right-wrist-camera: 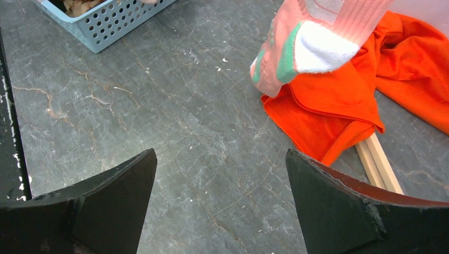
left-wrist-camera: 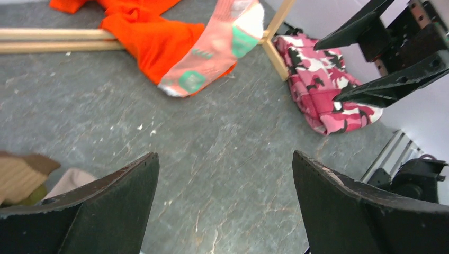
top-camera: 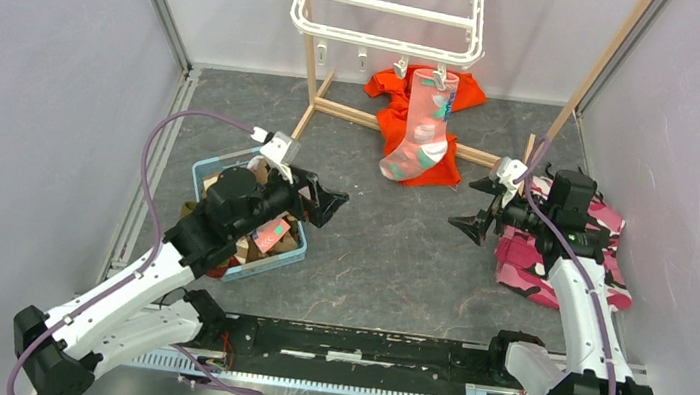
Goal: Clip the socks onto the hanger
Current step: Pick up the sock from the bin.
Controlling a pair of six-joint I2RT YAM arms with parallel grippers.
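Note:
The white hanger [top-camera: 389, 11] hangs at the back, small clips along its near edge. One pink sock with teal and white patches [top-camera: 422, 131] dangles from a clip, its toe over the orange garment; it also shows in the left wrist view as the pink sock [left-wrist-camera: 212, 53] and in the right wrist view as the pink sock [right-wrist-camera: 296, 47]. More socks [top-camera: 271, 233] lie in a blue basket. My left gripper [top-camera: 333, 206] is open and empty beside the basket, over bare floor [left-wrist-camera: 225, 156]. My right gripper [top-camera: 466, 204] is open and empty too [right-wrist-camera: 219, 153], right of the hanging sock.
The blue perforated basket [top-camera: 203, 171] sits under my left arm. An orange garment [top-camera: 392, 112] lies over the wooden stand's base [top-camera: 346, 111]. A pink camouflage cloth [top-camera: 530, 255] lies beneath my right arm. Grey walls close in both sides.

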